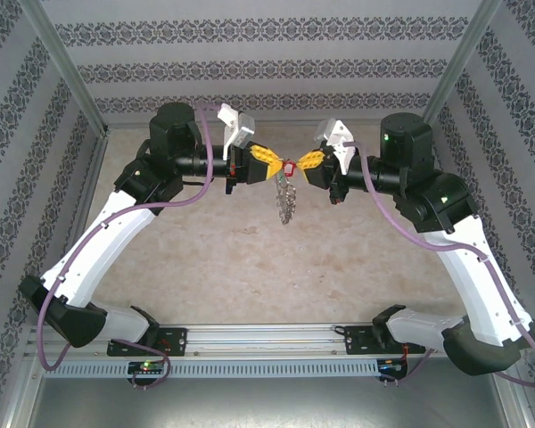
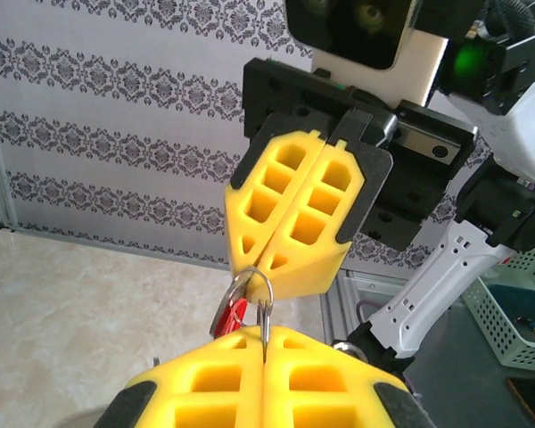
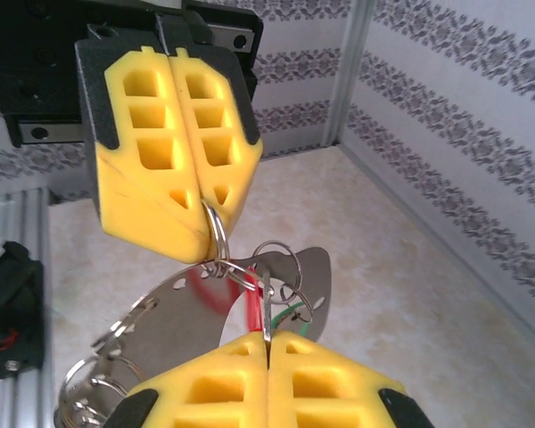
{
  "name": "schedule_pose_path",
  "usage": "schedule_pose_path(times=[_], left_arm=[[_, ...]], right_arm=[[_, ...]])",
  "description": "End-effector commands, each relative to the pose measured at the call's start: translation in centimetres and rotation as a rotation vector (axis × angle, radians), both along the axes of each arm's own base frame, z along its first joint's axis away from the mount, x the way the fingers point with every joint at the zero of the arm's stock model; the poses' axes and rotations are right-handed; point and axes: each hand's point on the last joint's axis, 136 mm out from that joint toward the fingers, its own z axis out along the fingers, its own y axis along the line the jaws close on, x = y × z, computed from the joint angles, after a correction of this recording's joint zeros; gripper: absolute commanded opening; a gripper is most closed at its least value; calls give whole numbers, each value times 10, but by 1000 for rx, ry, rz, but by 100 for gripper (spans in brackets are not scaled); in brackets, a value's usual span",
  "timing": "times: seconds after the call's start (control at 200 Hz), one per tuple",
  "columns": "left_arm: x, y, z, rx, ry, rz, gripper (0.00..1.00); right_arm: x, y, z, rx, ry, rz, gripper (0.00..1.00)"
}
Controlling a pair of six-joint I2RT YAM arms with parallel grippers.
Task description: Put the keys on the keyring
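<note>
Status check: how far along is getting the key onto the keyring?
Done: the large grey loop fringed with silvery rings is lifted off the table, hanging between the arms. In hand: left tool and right tool are shut tip to tip on thin rings, the small silver key's red tag between them. Left: threading looks unfinished, though I cannot tell for sure.

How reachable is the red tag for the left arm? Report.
Probably not as things stand: the left fingers are shut on a ring, so they are occupied. The red tag hangs just beside their tips.
</note>
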Motion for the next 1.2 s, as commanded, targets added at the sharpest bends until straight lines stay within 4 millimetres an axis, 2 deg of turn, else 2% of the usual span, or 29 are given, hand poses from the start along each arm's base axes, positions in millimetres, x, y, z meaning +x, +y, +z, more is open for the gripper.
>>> schedule_pose_path(times=[0.0, 0.46, 0.874, 1.099, 1.194], left_arm=[[-5, 5, 16, -44, -56, -16, 0], [-3, 5, 7, -23, -33, 0, 0], [-1, 7, -1, -12, -32, 26, 0], [3, 10, -4, -24, -26, 53, 34], [6, 16, -7, -32, -20, 88, 40]], right_arm=[[1, -10, 9, -44, -81, -57, 0], [1, 2, 37, -26, -186, -67, 0], [4, 3, 44, -35, -233, -99, 0], [6, 2, 40, -51, -228, -109, 0], [9, 1, 32, -72, -212, -122, 0]])
